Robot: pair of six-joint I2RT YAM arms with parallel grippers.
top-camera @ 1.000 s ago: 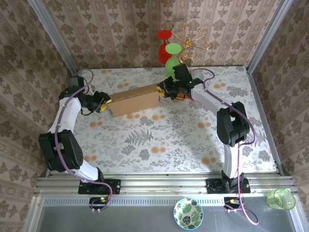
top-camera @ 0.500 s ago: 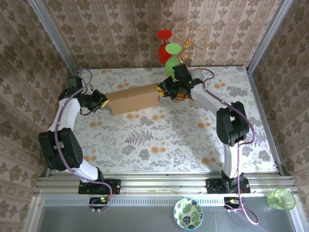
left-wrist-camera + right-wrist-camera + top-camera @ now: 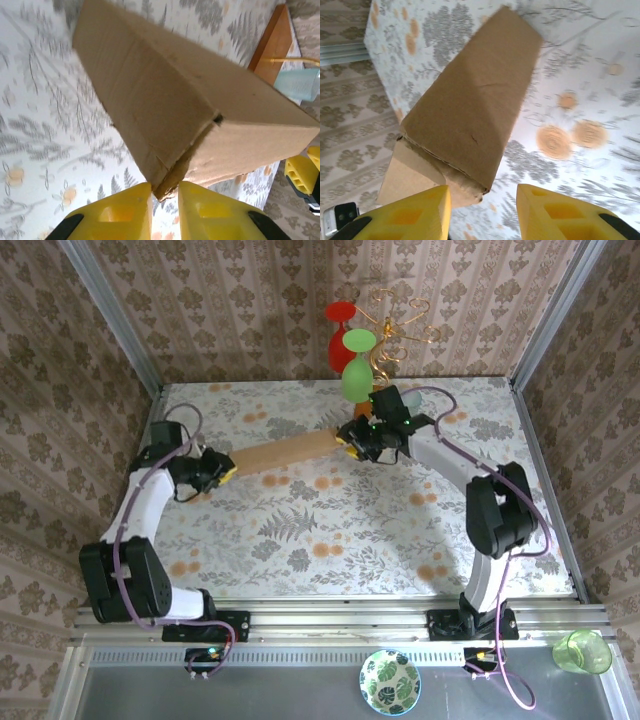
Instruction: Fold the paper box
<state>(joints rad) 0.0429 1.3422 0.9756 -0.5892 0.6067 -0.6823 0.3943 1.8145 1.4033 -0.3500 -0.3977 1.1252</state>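
Near the table's (image 3: 330, 530) far edge, box (image 3: 285, 452) strung between the grippers. Looks closed into shape already — ragged end flaps left to tuck. At one corner, left gripper (image 3: 165, 195) nearly closed, hold unclear; right gripper (image 3: 482, 197) partly open, straddling the other end.

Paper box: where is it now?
Top external view: the paper box is at far centre of the table, its ends at the left gripper and the right gripper.

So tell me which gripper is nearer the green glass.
Right. The right gripper sits close beside the green glass; the left gripper is at the paper box's other end.
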